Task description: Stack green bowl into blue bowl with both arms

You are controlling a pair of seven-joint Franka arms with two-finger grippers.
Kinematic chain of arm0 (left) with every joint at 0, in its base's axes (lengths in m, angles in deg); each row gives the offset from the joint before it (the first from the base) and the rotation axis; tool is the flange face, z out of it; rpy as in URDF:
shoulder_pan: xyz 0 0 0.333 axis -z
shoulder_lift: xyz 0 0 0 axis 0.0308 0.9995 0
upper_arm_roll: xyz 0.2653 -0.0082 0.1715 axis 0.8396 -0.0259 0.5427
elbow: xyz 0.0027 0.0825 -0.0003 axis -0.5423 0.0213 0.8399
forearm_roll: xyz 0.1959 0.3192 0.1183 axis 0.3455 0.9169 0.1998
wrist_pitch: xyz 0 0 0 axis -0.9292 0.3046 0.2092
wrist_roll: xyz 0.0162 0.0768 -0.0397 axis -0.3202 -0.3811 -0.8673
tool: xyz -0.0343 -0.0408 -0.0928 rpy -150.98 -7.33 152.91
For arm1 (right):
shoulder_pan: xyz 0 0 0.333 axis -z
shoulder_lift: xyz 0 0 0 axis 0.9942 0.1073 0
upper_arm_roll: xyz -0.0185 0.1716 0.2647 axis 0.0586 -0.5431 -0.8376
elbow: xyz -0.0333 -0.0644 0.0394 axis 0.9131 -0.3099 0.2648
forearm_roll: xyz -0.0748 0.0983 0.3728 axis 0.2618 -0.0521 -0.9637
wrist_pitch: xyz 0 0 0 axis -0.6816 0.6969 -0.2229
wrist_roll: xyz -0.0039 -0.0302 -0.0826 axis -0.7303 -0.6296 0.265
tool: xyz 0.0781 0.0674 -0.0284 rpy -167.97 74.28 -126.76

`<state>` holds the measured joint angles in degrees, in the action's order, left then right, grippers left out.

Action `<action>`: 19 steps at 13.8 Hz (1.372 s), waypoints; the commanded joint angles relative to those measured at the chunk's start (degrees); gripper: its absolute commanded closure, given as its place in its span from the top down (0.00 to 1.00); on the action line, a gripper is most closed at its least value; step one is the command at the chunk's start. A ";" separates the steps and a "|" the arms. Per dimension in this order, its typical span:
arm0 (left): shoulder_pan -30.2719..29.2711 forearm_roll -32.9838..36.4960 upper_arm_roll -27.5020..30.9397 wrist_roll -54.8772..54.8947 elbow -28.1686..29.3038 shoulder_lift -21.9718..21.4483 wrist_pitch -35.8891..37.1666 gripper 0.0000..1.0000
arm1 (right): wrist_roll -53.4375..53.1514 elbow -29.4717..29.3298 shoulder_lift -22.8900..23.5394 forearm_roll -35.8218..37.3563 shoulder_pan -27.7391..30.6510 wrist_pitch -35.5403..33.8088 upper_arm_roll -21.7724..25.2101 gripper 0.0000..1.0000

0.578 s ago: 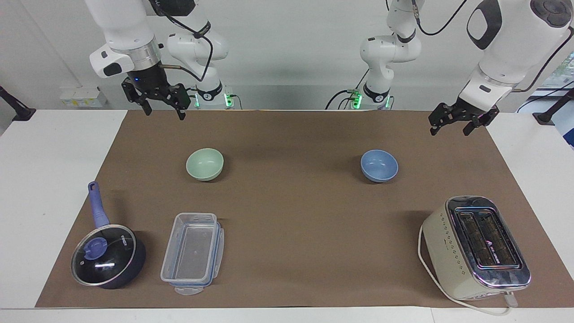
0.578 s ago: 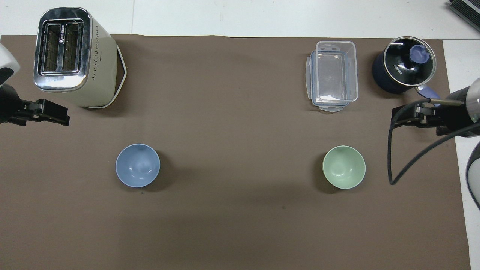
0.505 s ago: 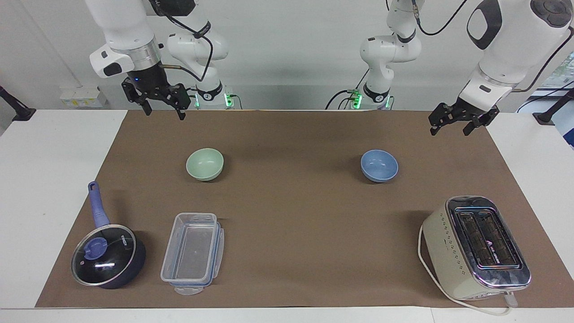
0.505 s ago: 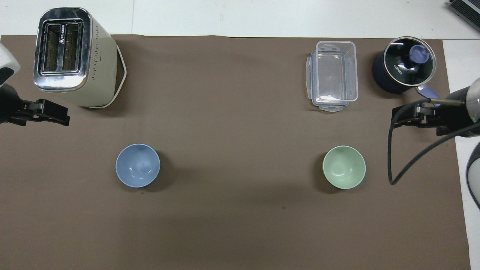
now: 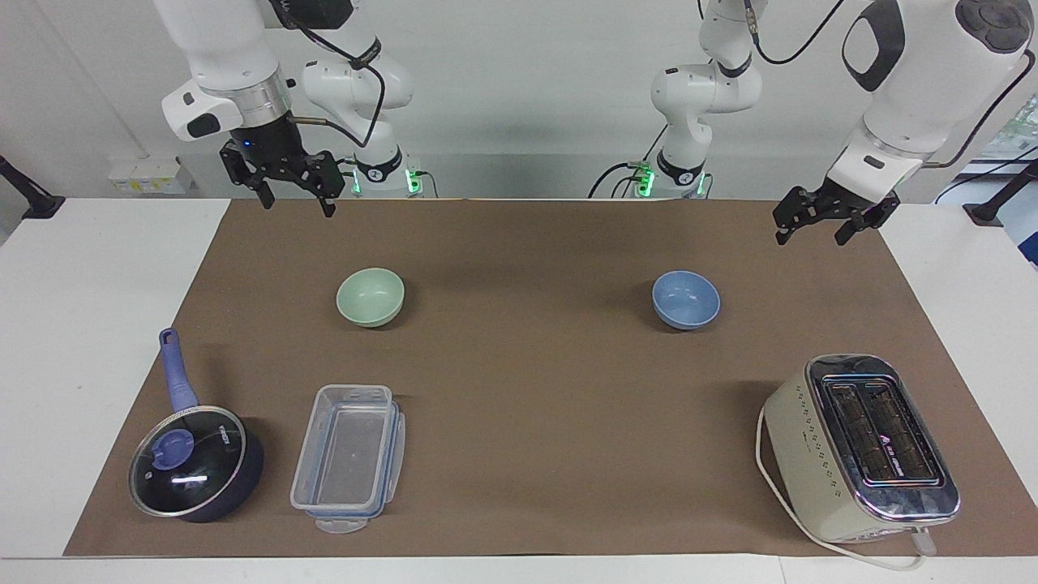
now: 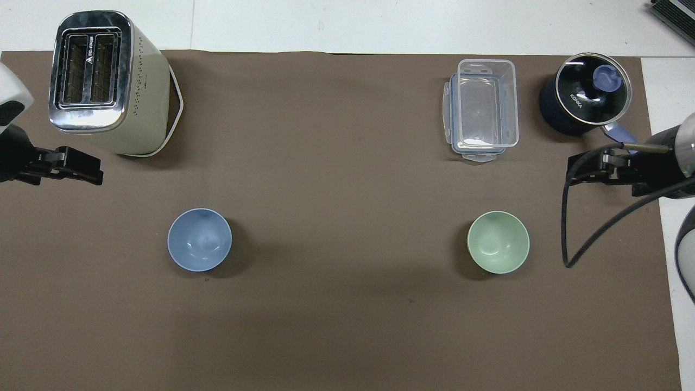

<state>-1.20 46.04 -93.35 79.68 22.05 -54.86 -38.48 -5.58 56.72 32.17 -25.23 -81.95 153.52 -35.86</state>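
The green bowl (image 5: 370, 297) (image 6: 498, 242) stands upright and empty on the brown mat, toward the right arm's end. The blue bowl (image 5: 685, 299) (image 6: 199, 239) sits level with it toward the left arm's end, also empty, a wide stretch of mat between them. My right gripper (image 5: 297, 207) (image 6: 583, 171) hangs open in the air over the mat at its own end, apart from the green bowl. My left gripper (image 5: 812, 238) (image 6: 81, 169) hangs open over the mat's edge at its end, apart from the blue bowl. Neither holds anything.
Farther from the robots than the bowls stand a cream toaster (image 5: 859, 446) (image 6: 103, 81) at the left arm's end, a clear plastic container (image 5: 349, 458) (image 6: 482, 108), and a lidded dark saucepan (image 5: 195, 462) (image 6: 583, 100) with a blue handle at the right arm's end.
The left gripper has drifted very slightly. The right gripper and both bowls have stayed where they were.
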 commanded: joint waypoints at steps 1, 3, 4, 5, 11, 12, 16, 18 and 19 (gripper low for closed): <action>0.67 0.55 0.37 -0.48 4.78 -3.23 -2.04 1.00 | 0.73 1.68 -1.34 -1.39 0.83 1.25 -0.17 1.00; 0.67 0.55 0.37 -0.39 6.45 -3.94 -2.40 1.00 | 0.73 1.68 -1.34 -1.39 0.83 1.25 -0.17 1.00; 0.75 0.55 0.37 -0.39 7.15 -3.94 -2.84 1.00 | 0.73 1.68 -1.34 -1.39 0.74 1.25 -0.09 1.00; 0.75 0.55 0.28 -0.39 8.29 -4.11 -3.71 1.00 | 0.73 1.68 -1.25 -1.39 0.83 1.25 -0.17 1.00; 1.81 0.55 0.28 -0.74 18.40 -7.02 -11.71 1.00 | 0.73 1.68 -1.34 -1.39 0.83 1.25 -0.17 1.00; 2.16 0.55 0.28 -0.83 19.37 -7.02 -12.67 1.00 | 0.73 1.68 -1.25 -1.39 0.83 1.25 -0.09 1.00; 2.16 0.20 0.28 -1.00 24.72 -7.28 -17.41 1.00 | 0.73 1.68 -1.25 -1.39 0.83 1.25 -0.17 1.00; 2.25 -1.29 0.28 -1.00 28.33 -7.98 -20.14 1.00 | 0.73 1.68 -1.34 -1.39 0.83 1.25 -0.09 1.00; 2.60 -1.91 0.28 -1.00 29.56 -7.98 -21.20 1.00 | 0.64 1.68 -1.25 -1.39 0.83 1.25 -0.17 1.00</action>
<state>0.18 45.30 -93.75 79.51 46.55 -60.18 -56.18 -5.58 56.72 32.17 -25.23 -81.95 153.52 -35.86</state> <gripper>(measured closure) 0.000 0.000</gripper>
